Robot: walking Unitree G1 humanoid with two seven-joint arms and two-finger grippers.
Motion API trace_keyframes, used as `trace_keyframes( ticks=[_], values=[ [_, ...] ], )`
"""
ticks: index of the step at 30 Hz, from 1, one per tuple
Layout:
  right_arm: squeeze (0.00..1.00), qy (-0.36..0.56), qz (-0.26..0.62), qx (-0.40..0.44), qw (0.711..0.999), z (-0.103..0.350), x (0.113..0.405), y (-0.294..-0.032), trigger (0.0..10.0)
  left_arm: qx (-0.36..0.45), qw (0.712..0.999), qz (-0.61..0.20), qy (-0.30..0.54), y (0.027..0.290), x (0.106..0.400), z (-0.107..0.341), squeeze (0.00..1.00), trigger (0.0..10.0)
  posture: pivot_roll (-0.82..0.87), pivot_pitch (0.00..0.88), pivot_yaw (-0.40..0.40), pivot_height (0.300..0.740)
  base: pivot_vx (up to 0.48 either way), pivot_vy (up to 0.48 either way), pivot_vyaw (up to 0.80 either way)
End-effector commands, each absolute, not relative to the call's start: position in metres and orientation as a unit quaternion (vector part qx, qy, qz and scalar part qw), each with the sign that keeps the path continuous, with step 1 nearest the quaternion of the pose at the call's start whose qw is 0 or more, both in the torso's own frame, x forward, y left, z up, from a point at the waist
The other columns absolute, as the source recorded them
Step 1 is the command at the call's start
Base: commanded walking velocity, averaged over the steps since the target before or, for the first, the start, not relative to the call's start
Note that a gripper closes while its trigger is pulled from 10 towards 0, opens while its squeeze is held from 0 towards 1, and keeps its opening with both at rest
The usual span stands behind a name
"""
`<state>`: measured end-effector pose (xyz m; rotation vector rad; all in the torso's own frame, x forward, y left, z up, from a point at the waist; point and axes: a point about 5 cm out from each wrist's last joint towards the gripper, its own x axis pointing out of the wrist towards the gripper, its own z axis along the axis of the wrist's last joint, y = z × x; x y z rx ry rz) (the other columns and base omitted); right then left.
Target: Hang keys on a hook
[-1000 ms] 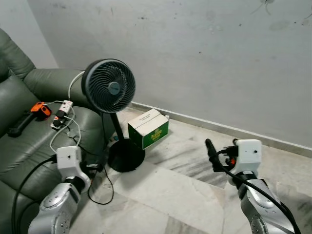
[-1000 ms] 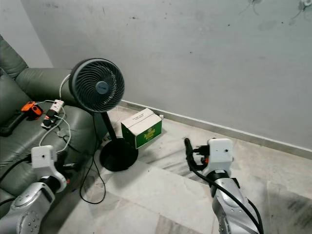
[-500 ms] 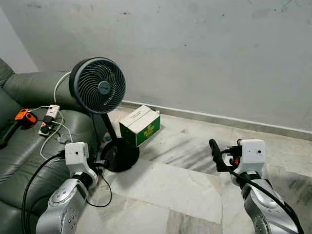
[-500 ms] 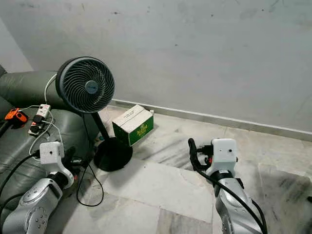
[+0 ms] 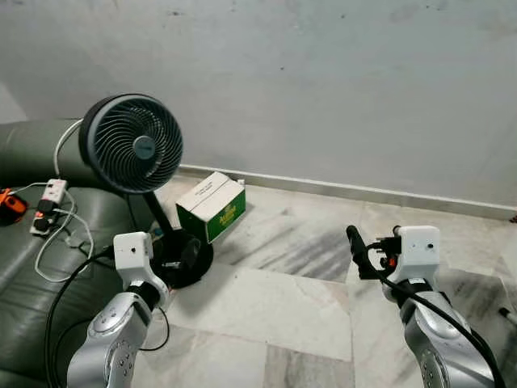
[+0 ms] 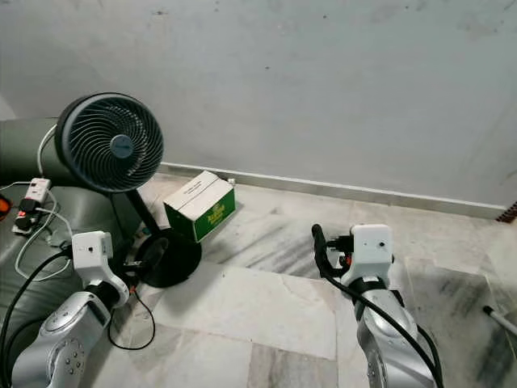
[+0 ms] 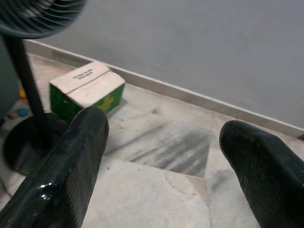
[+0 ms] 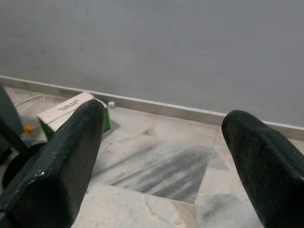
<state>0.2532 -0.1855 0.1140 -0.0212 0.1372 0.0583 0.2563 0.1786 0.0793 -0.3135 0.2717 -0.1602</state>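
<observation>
I am holding my left gripper [image 7: 161, 156] and right gripper [image 8: 166, 156] wide apart and empty above the pale marble floor [image 5: 275, 299], facing a black round pedestal fan [image 5: 133, 145] beside a green-and-white cardboard box [image 5: 212, 207].

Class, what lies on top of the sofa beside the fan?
On the sofa lie a white power strip, white cables and an orange item, partly cut off.
</observation>
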Motion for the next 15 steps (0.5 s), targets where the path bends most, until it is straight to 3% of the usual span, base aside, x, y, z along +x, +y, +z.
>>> trace_keyframes(
  ticks=[1, 15],
  values=[
    [0.0, 0.069, 0.032, -0.008, 0.997, 0.1147, 0.2538, -0.183, 10.0, -0.149, 0.976, -0.074, 0.138, 0.1806, 0.256, 0.0784, 0.0, 10.0, -0.09, 0.076, 0.053, 0.74, 0.0, 0.0, -0.8],
    [0.0, 0.071, 0.031, -0.003, 0.997, 0.1143, 0.2529, -0.1821, 10.0, -0.149, 0.976, -0.076, 0.142, 0.1811, 0.2547, 0.0778, 0.0, 10.0, -0.08, 0.084, 0.057, 0.74, 0.0, 0.0, -0.8]
  ],
)
